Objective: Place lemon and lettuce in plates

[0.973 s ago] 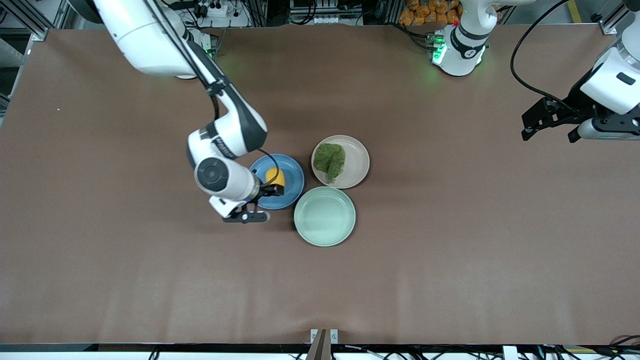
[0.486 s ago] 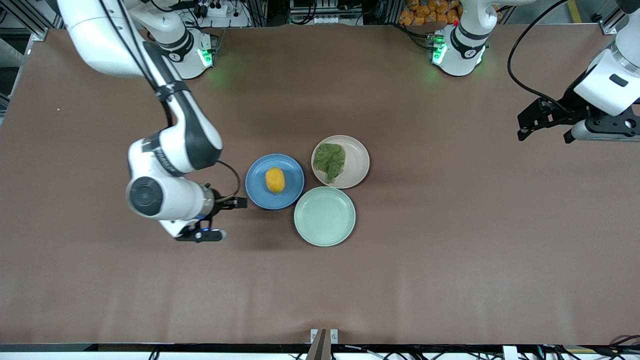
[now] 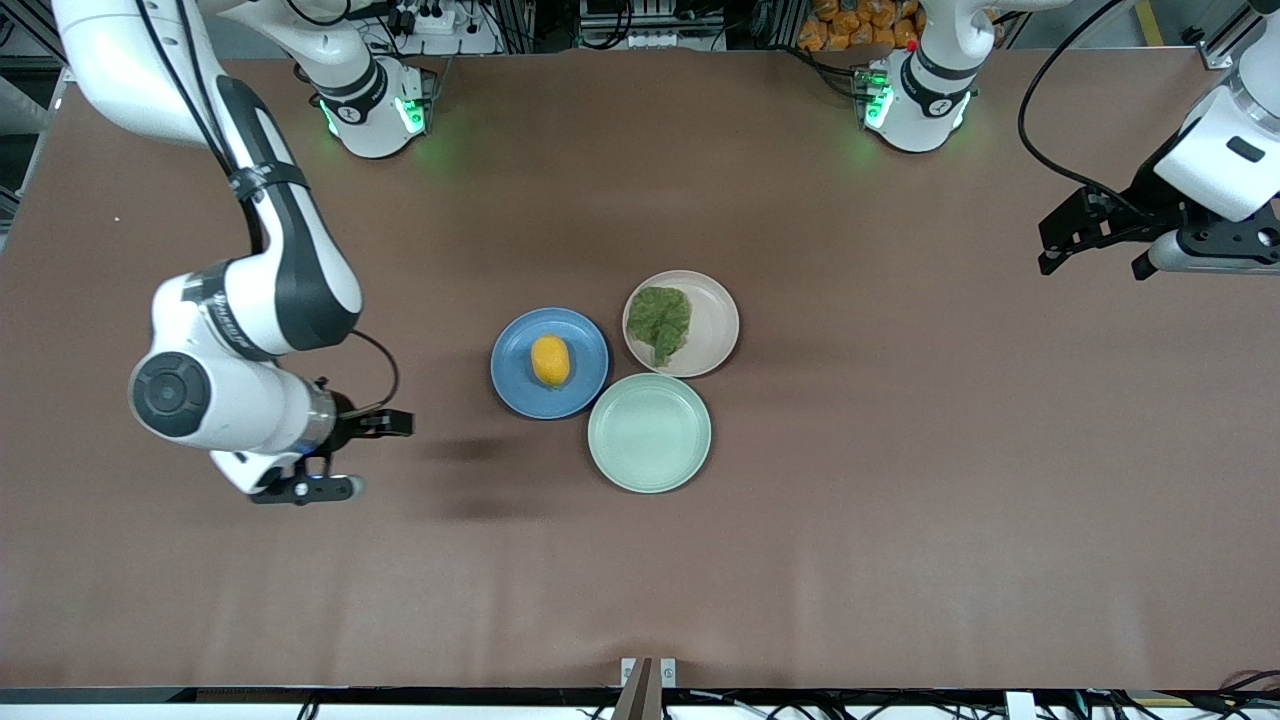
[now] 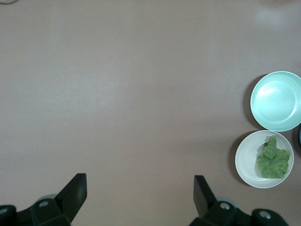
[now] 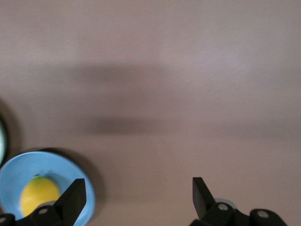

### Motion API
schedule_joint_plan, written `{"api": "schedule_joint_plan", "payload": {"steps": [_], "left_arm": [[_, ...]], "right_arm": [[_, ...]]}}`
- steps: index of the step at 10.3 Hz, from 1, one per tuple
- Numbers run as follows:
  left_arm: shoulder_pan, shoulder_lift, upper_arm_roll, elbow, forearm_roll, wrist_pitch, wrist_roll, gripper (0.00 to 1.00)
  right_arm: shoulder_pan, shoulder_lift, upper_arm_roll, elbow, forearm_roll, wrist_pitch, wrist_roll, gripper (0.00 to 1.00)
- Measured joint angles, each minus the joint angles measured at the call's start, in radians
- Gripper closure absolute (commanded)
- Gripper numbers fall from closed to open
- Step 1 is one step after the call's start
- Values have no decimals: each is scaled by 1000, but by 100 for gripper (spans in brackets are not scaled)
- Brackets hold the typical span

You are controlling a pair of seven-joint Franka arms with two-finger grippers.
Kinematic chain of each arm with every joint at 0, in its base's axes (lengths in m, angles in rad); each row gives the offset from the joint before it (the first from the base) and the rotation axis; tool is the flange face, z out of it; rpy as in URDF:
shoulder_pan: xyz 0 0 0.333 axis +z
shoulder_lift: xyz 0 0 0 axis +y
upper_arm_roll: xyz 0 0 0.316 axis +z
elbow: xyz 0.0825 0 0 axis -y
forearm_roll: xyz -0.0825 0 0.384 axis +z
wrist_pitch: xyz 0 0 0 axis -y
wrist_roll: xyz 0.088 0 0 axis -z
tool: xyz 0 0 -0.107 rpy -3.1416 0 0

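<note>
Lemon: small oval yellow-orange lemon (image 3: 550, 360) lies in round blue plate (image 3: 515, 388).
Lettuce: wrinkled dark green lettuce leaf (image 3: 658, 320) lies in pale beige-pink plate (image 3: 716, 325), beside blue plate.
Right end effector (image 3: 395, 424): fingers spread, empty, over bare bench (image 3: 820, 500), toward right arm's end from blue plate.
Left end effector (image 3: 1060, 235): spread, empty, waiting.

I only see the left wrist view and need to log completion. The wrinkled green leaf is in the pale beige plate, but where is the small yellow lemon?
Observer: The small yellow lemon lies in the round blue plate, beside the beige one toward the right arm's end.
Operator: Is it sitting safely inside?
Observer: Yes, it lies near the plate's middle, apart from the rim.
Operator: And the right hand?
Observer: The right hand is open and empty, over bare table toward the right arm's end, apart from the blue plate.
</note>
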Motion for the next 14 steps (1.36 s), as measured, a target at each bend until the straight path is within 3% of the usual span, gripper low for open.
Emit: {"api": "schedule_joint_plan", "payload": {"steps": [2, 8, 14], "left_arm": [[0, -3, -1, 1, 0, -21, 0, 0], [0, -18, -3, 3, 0, -63, 0, 0], [0, -24, -5, 4, 0, -71, 0, 0]], "right_arm": [[-31, -33, -1, 0, -40, -14, -10, 0], [-151, -130, -3, 2, -50, -108, -181, 0], [-142, -260, -67, -4, -50, -194, -190, 0]]}}
